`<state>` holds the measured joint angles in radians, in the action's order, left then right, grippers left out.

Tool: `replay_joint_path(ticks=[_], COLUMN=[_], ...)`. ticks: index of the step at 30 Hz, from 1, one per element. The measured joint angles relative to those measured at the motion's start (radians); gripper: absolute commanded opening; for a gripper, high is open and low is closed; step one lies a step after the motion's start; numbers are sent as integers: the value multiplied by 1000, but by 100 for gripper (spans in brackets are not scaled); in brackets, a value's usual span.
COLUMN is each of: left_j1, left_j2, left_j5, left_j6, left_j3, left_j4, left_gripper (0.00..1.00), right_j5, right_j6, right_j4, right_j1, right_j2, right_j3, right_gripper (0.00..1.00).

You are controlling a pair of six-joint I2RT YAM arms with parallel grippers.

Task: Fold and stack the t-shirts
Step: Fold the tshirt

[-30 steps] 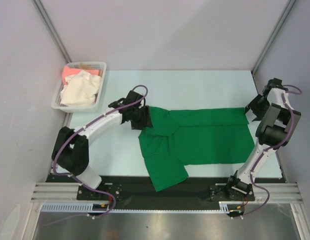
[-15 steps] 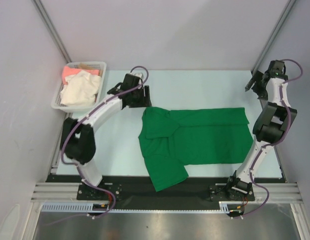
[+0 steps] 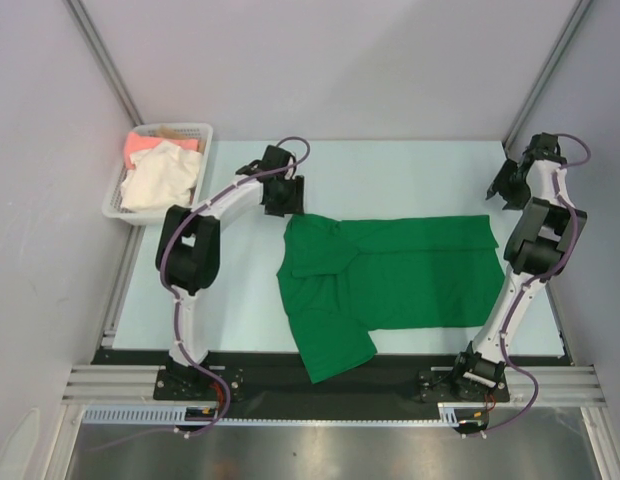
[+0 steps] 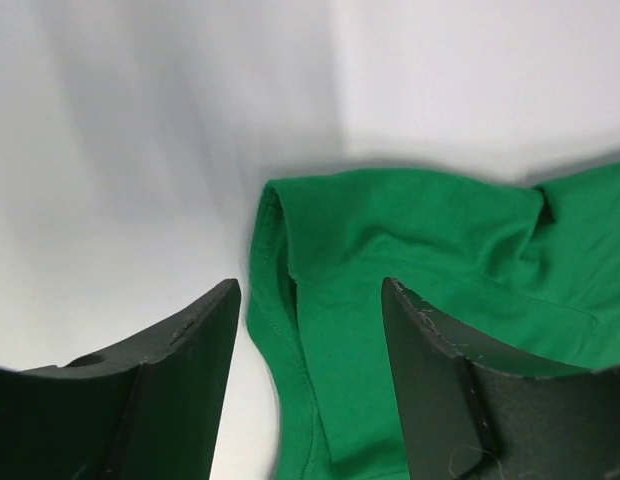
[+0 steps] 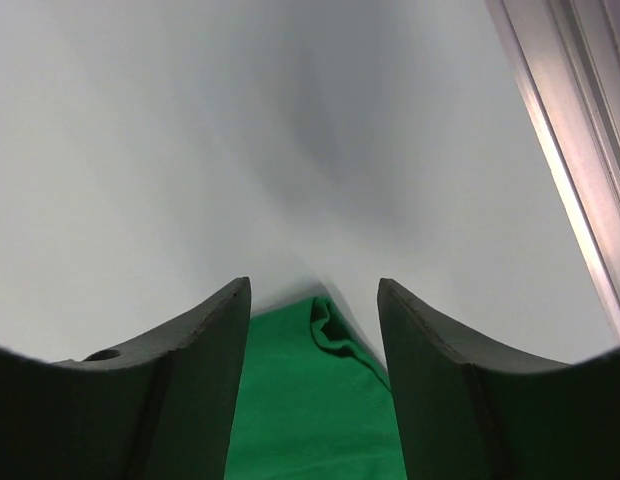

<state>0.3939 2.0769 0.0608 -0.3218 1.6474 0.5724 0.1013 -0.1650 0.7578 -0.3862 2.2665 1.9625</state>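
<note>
While both arms reach to the far side of the table [image 3: 390, 165], the green t-shirt [image 3: 410, 275] lies spread mid-table, a flap folded over at its left end and one sleeve trailing toward the near edge.

- Left gripper [image 3: 288, 205]: fingers spread, empty, over the shirt's far-left corner.
- Right gripper [image 3: 504, 186]: fingers spread, empty, beyond the far-right corner.
- White lattice basket [image 3: 195, 130], far left: holds the cream-white t-shirt [image 3: 160, 182] and the salmon-pink t-shirt [image 3: 142, 146], both crumpled.

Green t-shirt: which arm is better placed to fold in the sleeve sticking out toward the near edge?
Left, probably. That sleeve is at the green t-shirt's left end. The left gripper hovers open by that end's far corner; the right gripper, also open, is at the opposite end.
</note>
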Motion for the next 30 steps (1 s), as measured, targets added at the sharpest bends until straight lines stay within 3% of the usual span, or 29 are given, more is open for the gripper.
replay_joint_path(ticks=[7, 11, 19, 27, 30], left_j1=[-27, -31, -34, -47, -50], left_j2=[33, 46, 58, 105, 105], left_j5=[56, 83, 111, 130, 130], left_j6=[-18, -29, -46, -70, -70], left_j3=[3, 3, 4, 4, 4], left_j4=[0, 0, -13, -22, -25], left_gripper=[51, 51, 50, 24, 18], right_j5=[42, 48, 89, 116, 114], right_j6=[13, 13, 28, 28, 27], right_j4=[6, -1, -23, -29, -27], right_j1=[-22, -27, -28, -28, -28], right_j2=[0, 0, -12, -13, -13], right_j3=[-14, -72, -150, -147, -140], right_gripper=[51, 47, 53, 55, 61])
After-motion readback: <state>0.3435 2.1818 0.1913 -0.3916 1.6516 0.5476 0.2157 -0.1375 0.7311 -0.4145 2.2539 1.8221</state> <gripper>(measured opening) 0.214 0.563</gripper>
